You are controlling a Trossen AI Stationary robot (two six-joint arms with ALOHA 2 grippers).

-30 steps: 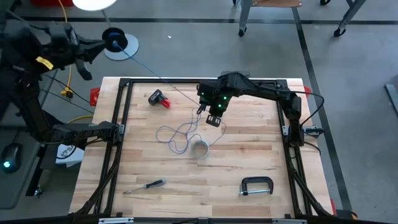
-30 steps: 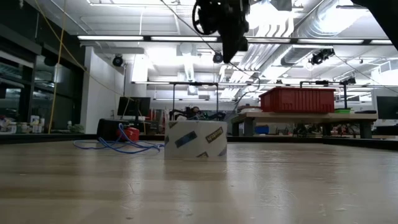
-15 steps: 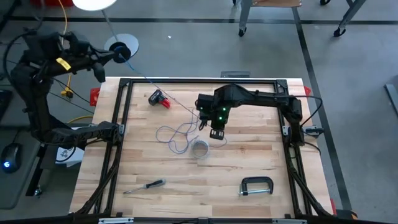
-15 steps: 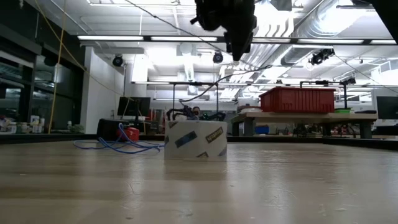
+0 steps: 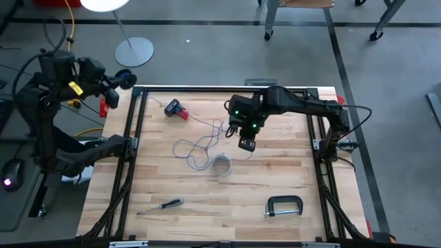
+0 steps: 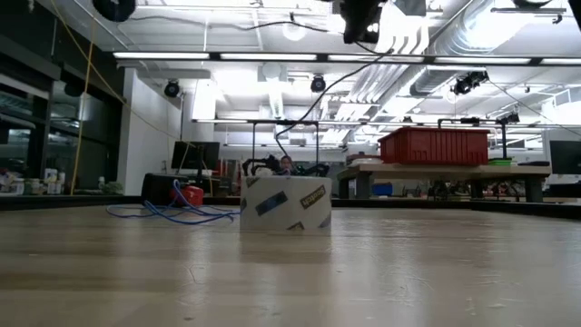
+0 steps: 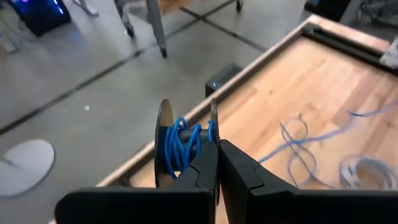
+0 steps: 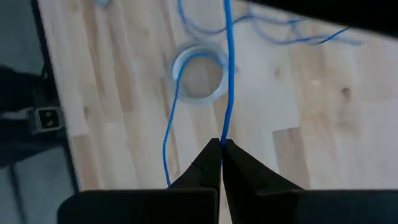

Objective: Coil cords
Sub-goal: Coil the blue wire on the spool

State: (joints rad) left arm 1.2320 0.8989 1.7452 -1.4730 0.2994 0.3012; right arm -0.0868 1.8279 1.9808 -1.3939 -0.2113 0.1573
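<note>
From overhead, the right gripper (image 5: 246, 143) hangs above the middle of the wooden table (image 5: 275, 179), just beside the tape roll (image 5: 222, 164), its fingers pressed together on the blue cord (image 5: 196, 148). That cord lies in loose loops on the boards left of the tape roll and runs on toward the table's far left corner, passing near a red-and-black tool (image 5: 176, 109). The left gripper (image 5: 122, 80) sits off the table beyond that corner, holding a small spool (image 5: 125, 78). A screwdriver (image 5: 160, 205) and a black C-clamp (image 5: 284, 205) lie well apart near the front edge. At table height, the tape roll (image 6: 285, 203) stands upright with the blue cord (image 6: 172, 212) heaped on the boards to its left; a cord rises from behind the roll toward the right gripper (image 6: 361, 23) at the top edge. Through the left wrist camera, the left gripper (image 7: 217, 163) is closed tight on the rim of the spool (image 7: 185, 144), which carries several turns of blue cord (image 7: 182, 143); further loops lie on the table beyond. Through the right wrist camera, the right gripper (image 8: 221, 148) pinches the blue cord (image 8: 227, 74) between closed fingertips, one strand leading away past the tape roll (image 8: 199, 73), another hanging slack beside it.
</note>
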